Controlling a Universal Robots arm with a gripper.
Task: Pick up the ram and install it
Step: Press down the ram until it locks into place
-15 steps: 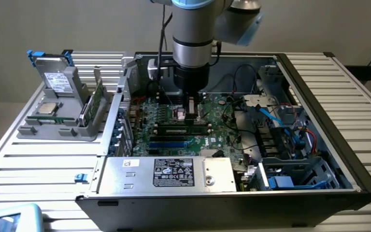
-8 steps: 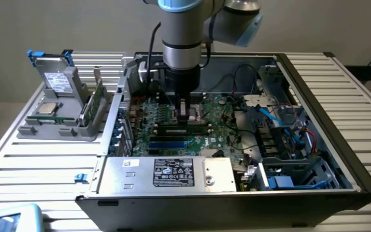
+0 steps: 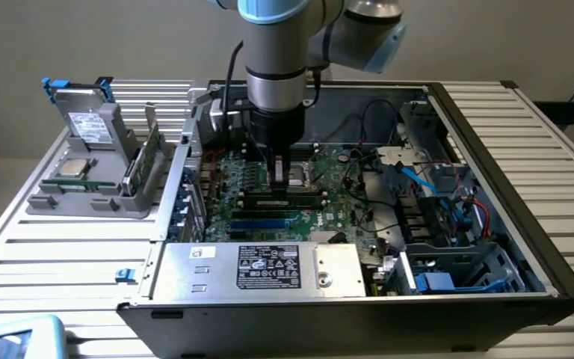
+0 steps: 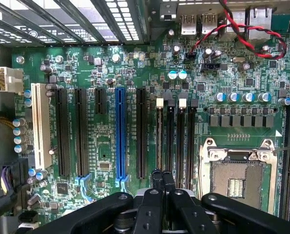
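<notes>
My gripper (image 3: 280, 182) reaches down into the open computer case (image 3: 486, 149), over the green motherboard (image 3: 337, 187). Its fingers are shut with nothing between them. Right under the fingertips, a long narrow ram stick (image 3: 285, 199) with dark chips stands on edge in a memory slot. Whether the fingers touch it I cannot tell. In the wrist view the shut gripper (image 4: 163, 179) sits at one end of the row of memory slots (image 4: 175, 141), beside the open processor socket (image 4: 237, 183). Another green ram stick (image 3: 147, 161) stands in the grey holder (image 3: 87, 202) outside the case.
The holder also carries a boxy grey drive (image 3: 93, 123) and a square silver processor (image 3: 72, 166). Inside the case are the power supply (image 3: 257, 268), loose cables (image 3: 417, 179) and drive cages (image 3: 457, 262). The expansion slots, one of them blue (image 4: 120, 131), lie beside the memory slots.
</notes>
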